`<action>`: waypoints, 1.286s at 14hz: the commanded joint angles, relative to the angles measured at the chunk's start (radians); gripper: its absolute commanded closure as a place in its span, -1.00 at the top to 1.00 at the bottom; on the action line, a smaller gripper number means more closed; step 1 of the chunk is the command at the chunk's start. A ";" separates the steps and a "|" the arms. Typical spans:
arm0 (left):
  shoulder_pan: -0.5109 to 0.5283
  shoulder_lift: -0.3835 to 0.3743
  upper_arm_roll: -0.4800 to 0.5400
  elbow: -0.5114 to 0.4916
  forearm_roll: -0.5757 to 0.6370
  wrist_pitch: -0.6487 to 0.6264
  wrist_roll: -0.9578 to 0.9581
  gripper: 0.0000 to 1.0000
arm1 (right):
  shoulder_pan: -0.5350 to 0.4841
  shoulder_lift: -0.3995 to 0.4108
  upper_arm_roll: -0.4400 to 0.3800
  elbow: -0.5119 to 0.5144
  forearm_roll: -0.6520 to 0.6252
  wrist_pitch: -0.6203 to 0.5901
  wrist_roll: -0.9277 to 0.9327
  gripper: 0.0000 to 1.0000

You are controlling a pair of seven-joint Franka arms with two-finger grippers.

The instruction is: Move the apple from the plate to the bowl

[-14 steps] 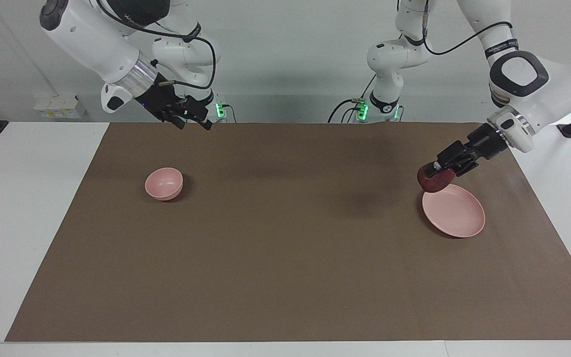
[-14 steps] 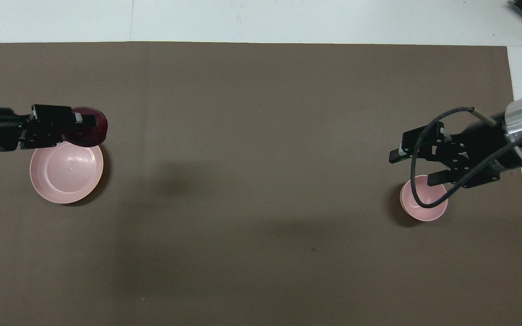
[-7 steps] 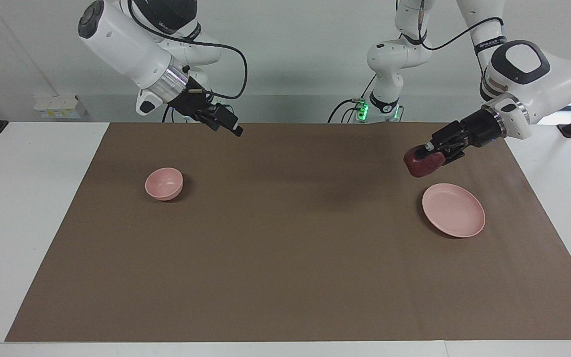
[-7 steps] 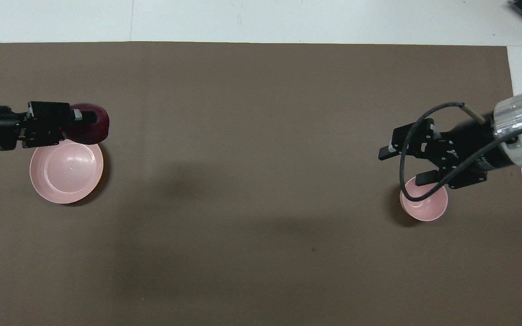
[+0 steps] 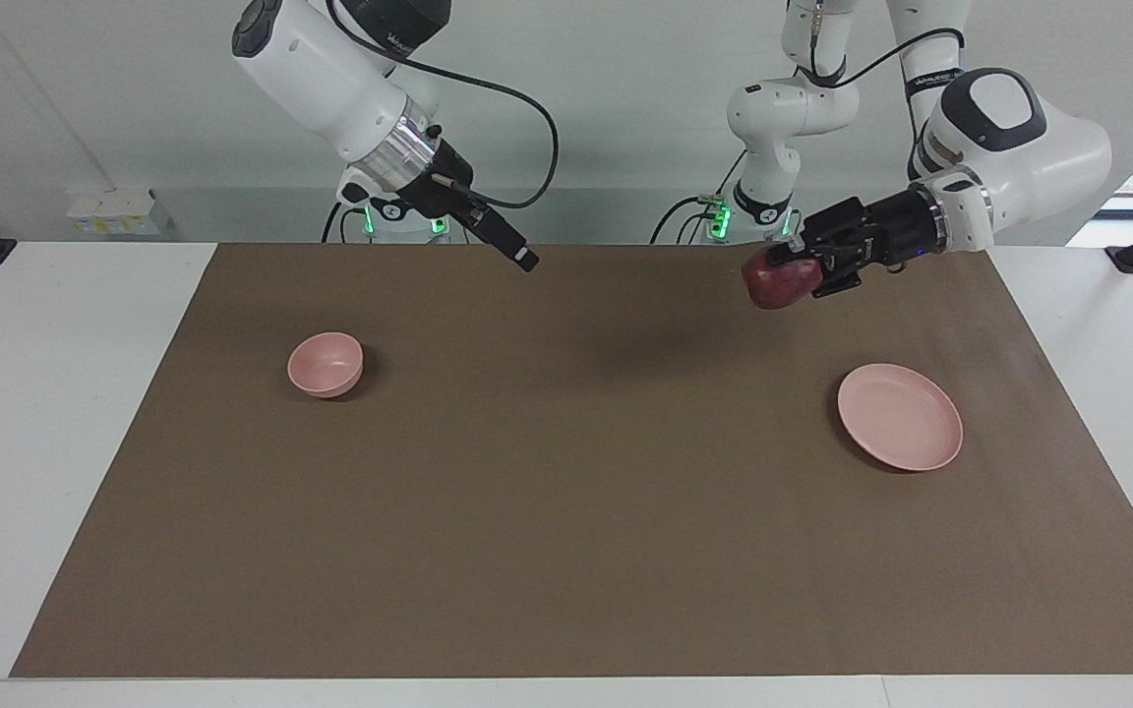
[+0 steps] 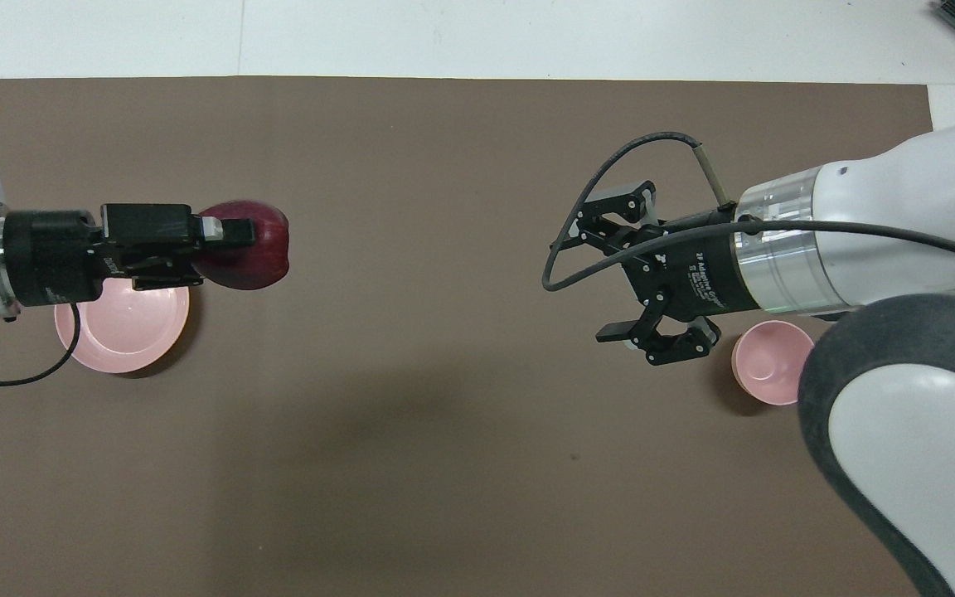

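The dark red apple (image 5: 773, 283) (image 6: 269, 257) hangs in the air with my left gripper (image 5: 791, 267) (image 6: 235, 249) shut on it. It is over the brown mat, off the plate's edge toward the middle of the table. The flat pink plate (image 5: 901, 430) (image 6: 117, 340) lies bare at the left arm's end. At the right arm's end stands the small deep pink bowl (image 5: 326, 364) (image 6: 769, 358), with nothing in it. My right gripper (image 5: 519, 256) (image 6: 603, 269) is open and raised over the mat beside the bowl, toward the table's middle.
A brown mat (image 5: 566, 551) covers most of the white table (image 5: 55, 413). Only the plate and the bowl rest on it. The right arm's thick white and grey links (image 6: 900, 414) hide part of the mat by the bowl in the overhead view.
The left gripper has lifted the apple away from the plate and carried it toward the table's middle. The right gripper has swung from over the bowl toward the middle, still open.
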 commanded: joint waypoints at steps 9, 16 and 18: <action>-0.160 -0.054 0.014 -0.062 -0.086 0.080 0.036 -1.00 | 0.165 0.032 0.001 -0.002 0.024 0.228 0.519 1.00; -0.205 -0.069 0.012 -0.079 -0.095 0.097 0.039 -1.00 | 0.247 0.075 0.007 -0.011 0.079 0.282 0.528 1.00; -0.225 -0.072 0.014 -0.085 -0.095 0.111 0.039 -1.00 | 0.248 0.080 0.007 -0.011 0.082 0.287 0.522 1.00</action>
